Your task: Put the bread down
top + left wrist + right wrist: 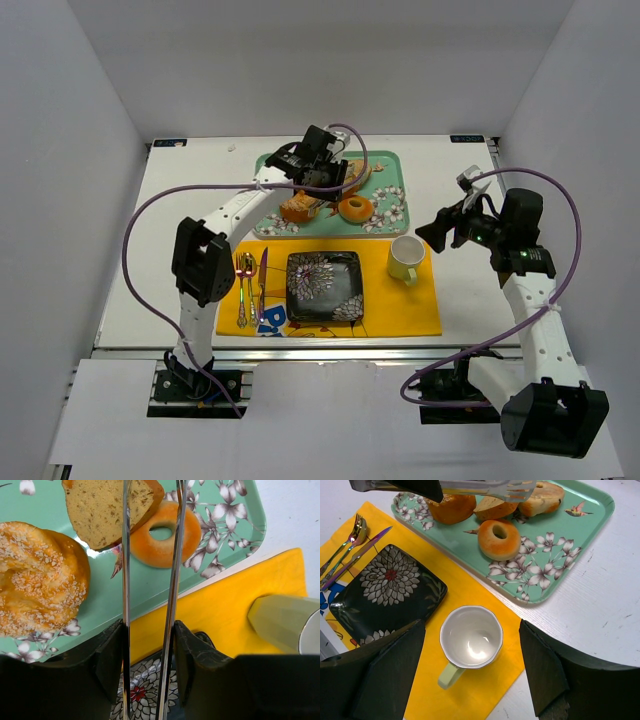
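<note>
The bread (pixel 100 510), a flat tan slice with a darker crust, sits beneath the metal tongs (pixel 172 580) on the green floral tray (pixel 105 605). It rests on the tray. It also shows in the right wrist view (pixel 492 508). My left gripper (pixel 325 172) holds the tongs' handles (pixel 149 630). My right gripper (pixel 445 228) is open and empty, hovering over the mug (pixel 470 637).
On the tray lie a seeded bun (pixel 35 580), a ring roll with a hole (pixel 160 537) and another pastry (pixel 545 497). A yellow placemat (pixel 400 305) holds a black floral square plate (pixel 323 286), the pale green mug (pixel 405 258), and a fork and knife (pixel 250 285).
</note>
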Robot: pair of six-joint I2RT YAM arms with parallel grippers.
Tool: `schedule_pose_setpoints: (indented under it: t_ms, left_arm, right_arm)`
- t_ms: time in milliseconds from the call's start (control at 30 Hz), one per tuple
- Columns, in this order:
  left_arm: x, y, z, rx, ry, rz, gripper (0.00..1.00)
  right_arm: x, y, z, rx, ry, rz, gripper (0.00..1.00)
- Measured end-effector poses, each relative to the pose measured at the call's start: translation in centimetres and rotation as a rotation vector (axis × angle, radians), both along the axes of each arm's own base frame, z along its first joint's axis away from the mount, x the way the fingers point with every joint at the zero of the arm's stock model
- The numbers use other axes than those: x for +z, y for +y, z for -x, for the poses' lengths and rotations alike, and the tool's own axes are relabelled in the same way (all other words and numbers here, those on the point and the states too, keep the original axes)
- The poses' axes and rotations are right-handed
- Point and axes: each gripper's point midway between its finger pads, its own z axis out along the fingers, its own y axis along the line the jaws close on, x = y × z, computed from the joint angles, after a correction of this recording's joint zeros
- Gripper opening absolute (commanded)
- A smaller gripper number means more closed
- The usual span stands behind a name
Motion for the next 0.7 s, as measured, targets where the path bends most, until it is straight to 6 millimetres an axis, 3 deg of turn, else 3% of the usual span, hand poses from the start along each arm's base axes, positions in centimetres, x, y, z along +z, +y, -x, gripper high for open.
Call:
schedule_pose_setpoints:
  t_ms: [267,700]
  left_arm:
    - [-0.1,0.0,0.1,0.007,-0.043,-0.059,0.52]
    - [1.5,0.5,0.6,0.014,-0.105,-0.051,0.52]
  right_arm:
    - [-0.4,0.1,0.2,0.004,0.017,-0.010,0.81]
    - [-0.3,0.3,0.4,0.014,0.021,-0.022,0.81]
